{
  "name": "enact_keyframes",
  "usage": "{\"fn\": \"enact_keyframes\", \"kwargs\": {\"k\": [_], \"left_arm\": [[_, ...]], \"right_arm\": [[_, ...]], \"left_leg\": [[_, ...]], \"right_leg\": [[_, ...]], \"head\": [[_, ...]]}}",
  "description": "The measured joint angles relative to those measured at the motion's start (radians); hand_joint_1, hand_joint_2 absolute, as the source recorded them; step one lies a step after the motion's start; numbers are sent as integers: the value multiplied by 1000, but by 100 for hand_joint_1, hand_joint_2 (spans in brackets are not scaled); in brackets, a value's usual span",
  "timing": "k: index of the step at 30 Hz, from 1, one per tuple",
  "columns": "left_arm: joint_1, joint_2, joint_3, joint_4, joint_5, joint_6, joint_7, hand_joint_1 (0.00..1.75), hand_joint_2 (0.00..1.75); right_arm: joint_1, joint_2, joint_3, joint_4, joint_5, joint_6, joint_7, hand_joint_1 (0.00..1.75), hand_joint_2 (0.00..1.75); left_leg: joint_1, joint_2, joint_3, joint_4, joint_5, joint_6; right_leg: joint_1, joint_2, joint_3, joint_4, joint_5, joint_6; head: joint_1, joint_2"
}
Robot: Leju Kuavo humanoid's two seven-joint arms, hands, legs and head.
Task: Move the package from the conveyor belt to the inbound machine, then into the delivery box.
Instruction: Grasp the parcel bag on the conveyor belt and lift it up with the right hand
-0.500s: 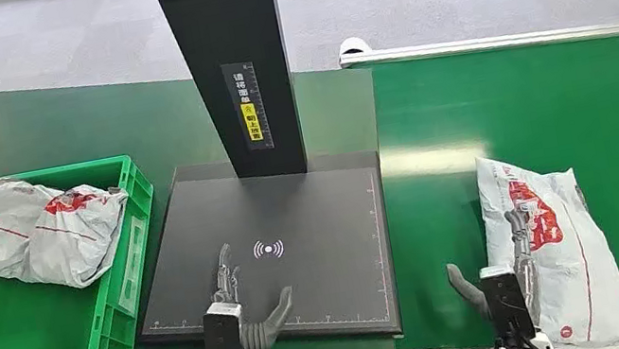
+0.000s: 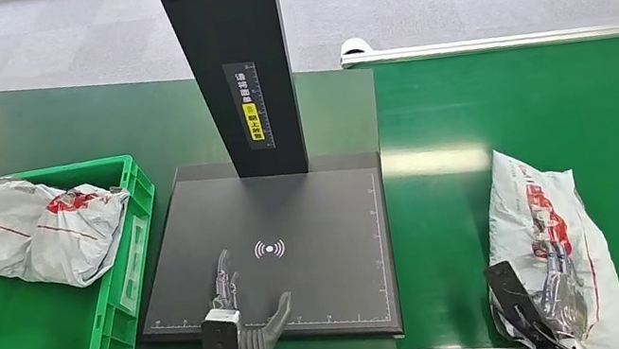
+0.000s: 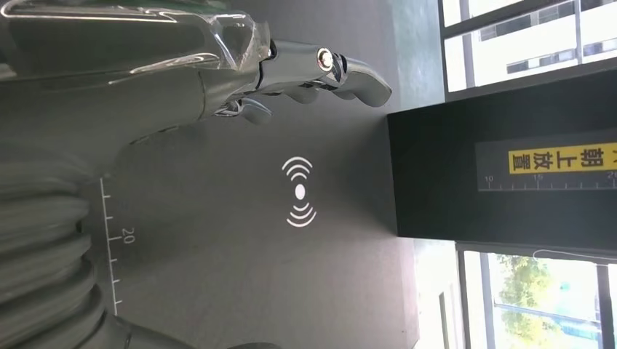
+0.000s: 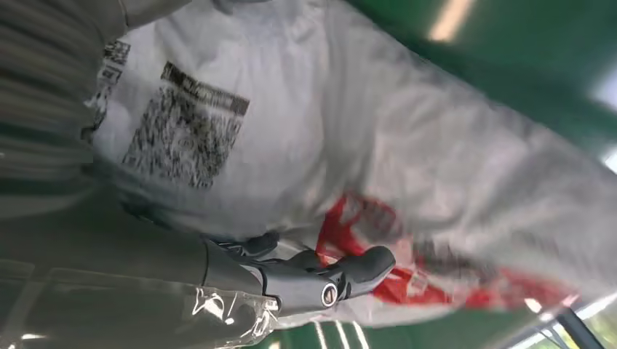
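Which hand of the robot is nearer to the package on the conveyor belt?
The right hand: its fingers lie on the package. The left hand is far off, open over the black scanner plate.

Two robot hands enter from the bottom of the head view. The left hand point(image 2: 232, 315) has a black, box-shaped wrist block, a thick grey thumb and slim metallic fingers with dark segments. Below it sits a rounded silver arm section. The right hand point(image 2: 548, 296) has a similar black block and dark, glossy fingers point(image 2: 555, 270). In the left wrist view, the hand point(image 3: 218, 73) shows a grey ribbed cover, a clear crinkled plastic wrap over the palm, and polished silver fingers point(image 3: 349, 73) with a round screw. In the right wrist view, the hand point(image 4: 240, 280) shows the same ribbed grey cover, plastic wrap, and dark grey fingers point(image 4: 364, 265) bearing a small round screw.
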Motion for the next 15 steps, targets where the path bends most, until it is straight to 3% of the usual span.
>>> {"fn": "enact_keyframes", "kwargs": {"k": [4, 12, 15], "left_arm": [[23, 5, 0, -29, -14, -2, 22, 0, 175], [45, 9, -2, -61, -23, -3, 36, 0, 175], [49, 10, -2, -66, -23, 0, 39, 0, 175]], "right_arm": [[-6, 2, -49, 5, 214, 98, 157, 0, 175], [-22, 20, -125, 5, 268, 171, 185, 0, 175], [-30, 25, -133, 10, 278, 191, 185, 130, 175]], "left_leg": [[0, -1, 2, 0, 0, 0], [0, -6, 11, 0, -2, 4], [0, -6, 12, 0, -2, 5]], "right_leg": [[0, -1, 2, 0, -1, 0], [0, -6, 15, -4, -4, 5], [0, -7, 17, -5, -3, 5]], "head": [[0, 0], [0, 0], [0, 0]]}}
